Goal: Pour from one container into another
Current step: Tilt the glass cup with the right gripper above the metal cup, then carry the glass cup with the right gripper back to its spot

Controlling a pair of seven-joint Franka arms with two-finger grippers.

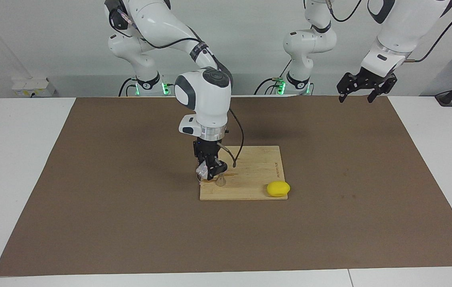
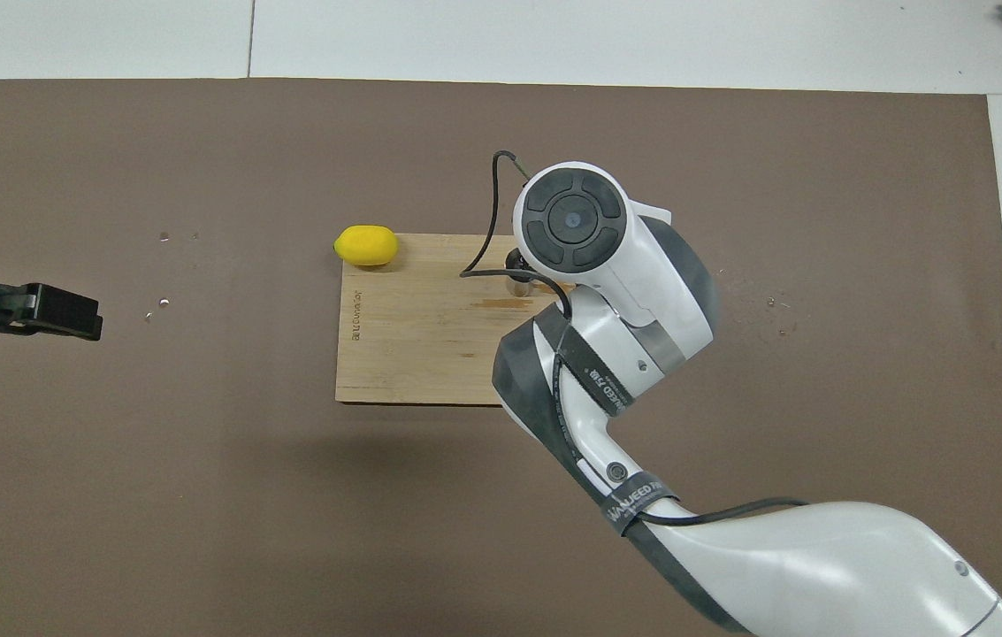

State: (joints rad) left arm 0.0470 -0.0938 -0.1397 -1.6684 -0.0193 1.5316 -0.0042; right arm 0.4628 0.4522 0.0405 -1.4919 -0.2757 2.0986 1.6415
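Note:
My right gripper (image 1: 211,170) is low over the wooden board (image 1: 255,167), at its corner toward the right arm's end. It is shut on the small clear glass cup (image 1: 202,171), which it holds tilted just above and beside the silvery steel jigger (image 1: 221,181). The jigger stands upright on the board. In the overhead view the right arm's wrist hides the cup and the gripper; only an edge of the jigger (image 2: 518,287) shows on the board (image 2: 412,336). My left gripper (image 1: 356,96) waits open and empty, high over the mat at the left arm's end (image 2: 58,311).
A yellow lemon (image 1: 278,188) (image 2: 366,245) lies on the board's corner farthest from the robots, toward the left arm's end. A brown mat (image 1: 90,199) covers the table. The right arm's cable (image 1: 238,147) hangs over the board.

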